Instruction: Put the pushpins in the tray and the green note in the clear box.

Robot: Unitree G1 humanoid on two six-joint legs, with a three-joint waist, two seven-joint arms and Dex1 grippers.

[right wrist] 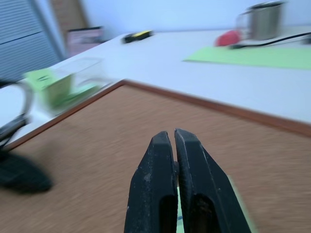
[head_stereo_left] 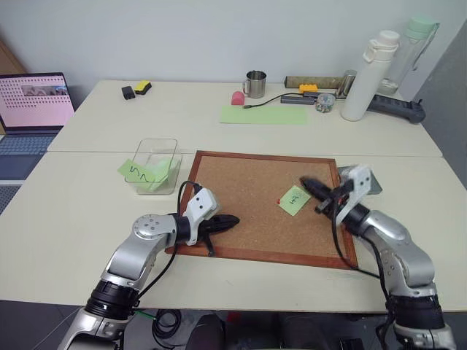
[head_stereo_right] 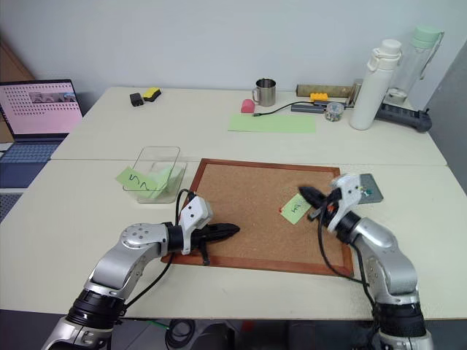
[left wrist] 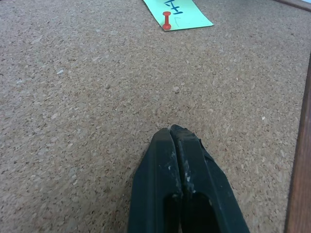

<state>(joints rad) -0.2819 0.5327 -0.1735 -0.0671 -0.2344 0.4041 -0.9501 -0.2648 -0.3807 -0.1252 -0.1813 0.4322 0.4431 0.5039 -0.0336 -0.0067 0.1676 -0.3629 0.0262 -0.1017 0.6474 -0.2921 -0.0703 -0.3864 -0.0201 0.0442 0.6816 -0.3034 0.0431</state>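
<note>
A cork board [head_stereo_left: 255, 197] with a wooden frame lies on the pale tabletop [head_stereo_left: 87, 211], and both arms reach over it. The left tool [head_stereo_left: 232, 219] hovers low over the board's near left part, its two black fingers [left wrist: 170, 165] pressed together with nothing between them. The right tool [head_stereo_left: 306, 183] is raised above the board's right side, just right of the green note [head_stereo_left: 295, 200]; its fingers [right wrist: 163, 165] are clenched too, and whether they pinch anything I cannot tell.

The green note, marked with an "H", lies on the board's right half, with a red pushpin [left wrist: 166, 21] at its left edge. The grey tray [head_stereo_left: 373, 184] sits on the tabletop just past the board's right edge, largely hidden behind the right wrist. The clear box [head_stereo_left: 155, 165] stands to the left of the board, near its far left corner, with green squiggle notes [head_stereo_left: 139, 172] in and against it.

Farther off, a large pale-green sheet [head_stereo_left: 264, 114] lies flat, with a metal mug [head_stereo_left: 255, 84] and a pink object [head_stereo_left: 238, 98] beyond it. A white bottle [head_stereo_left: 371, 73] stands at the far right, and an open laptop [head_stereo_left: 33, 102] sits at the far left.
</note>
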